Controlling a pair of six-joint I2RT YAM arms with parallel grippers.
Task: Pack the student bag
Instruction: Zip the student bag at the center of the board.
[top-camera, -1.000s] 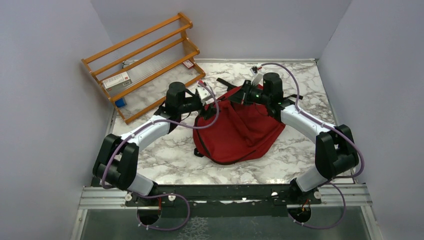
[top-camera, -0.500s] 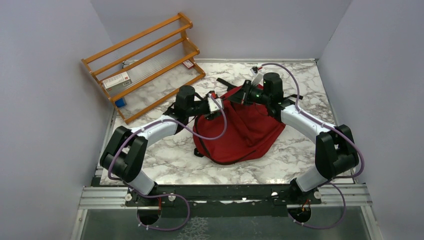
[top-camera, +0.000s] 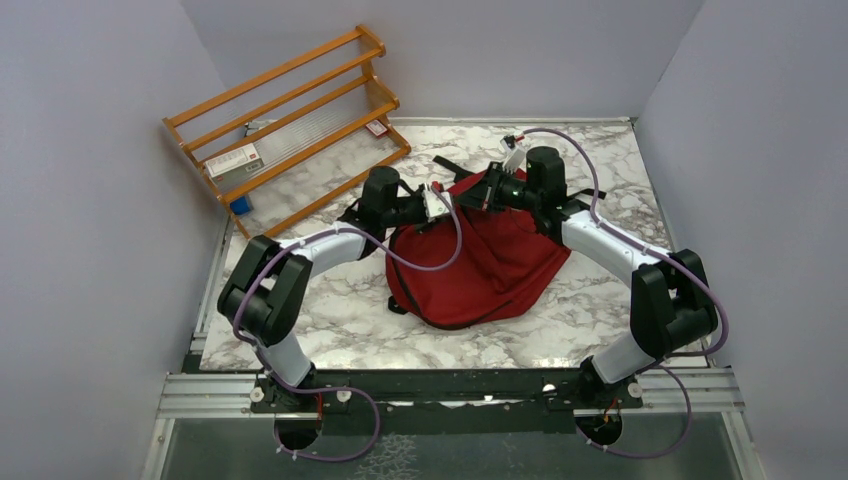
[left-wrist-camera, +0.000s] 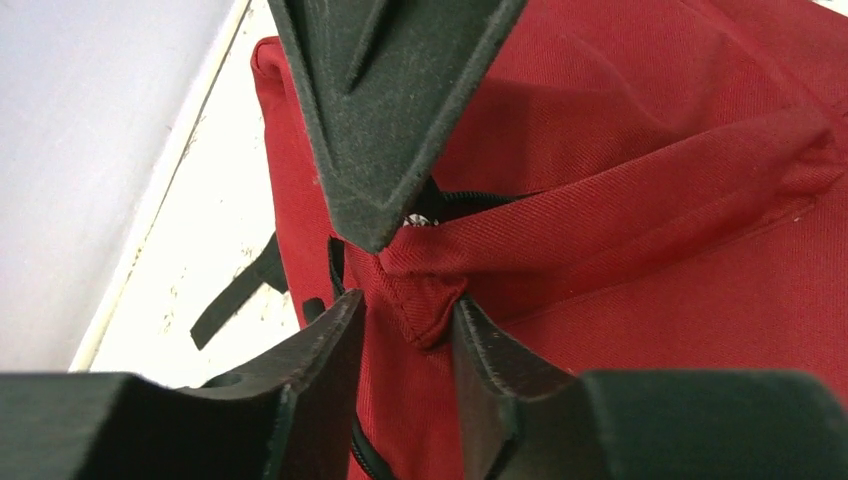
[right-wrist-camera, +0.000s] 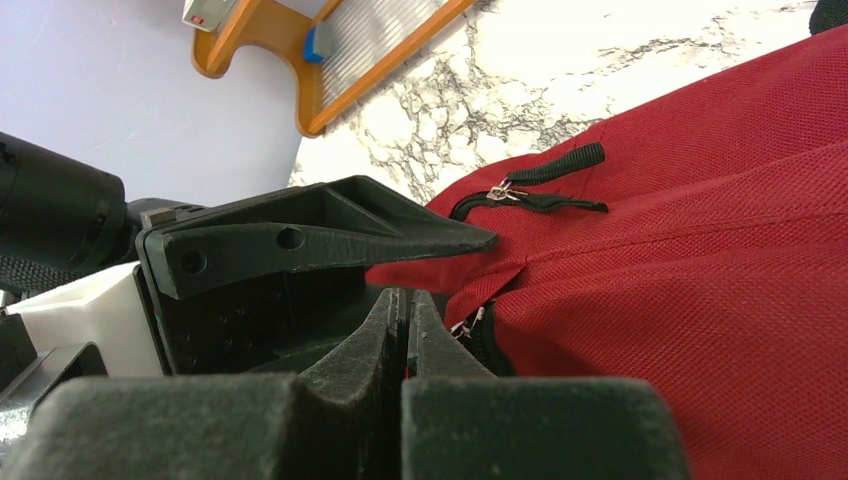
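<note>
The student bag, dark red with black trim, lies slumped in the middle of the marble table. My right gripper is at its top edge and is shut, pinching the red fabric beside the zipper; a sliver of red shows between its fingertips. In the left wrist view its black fingers tent the fabric upward. My left gripper faces it from the left. Its jaws stand apart around a folded corner of the bag, the right pad touching the cloth.
A wooden rack leans at the back left with small boxes on it. A black strap trails behind the bag. Another strap lies on the marble at the bag's left. Walls enclose the table on three sides.
My left arm has lowered and shifted slightly right at the bag's top, and its jaws have narrowed around the fabric corner. The right gripper has kept its pinch and place.
</note>
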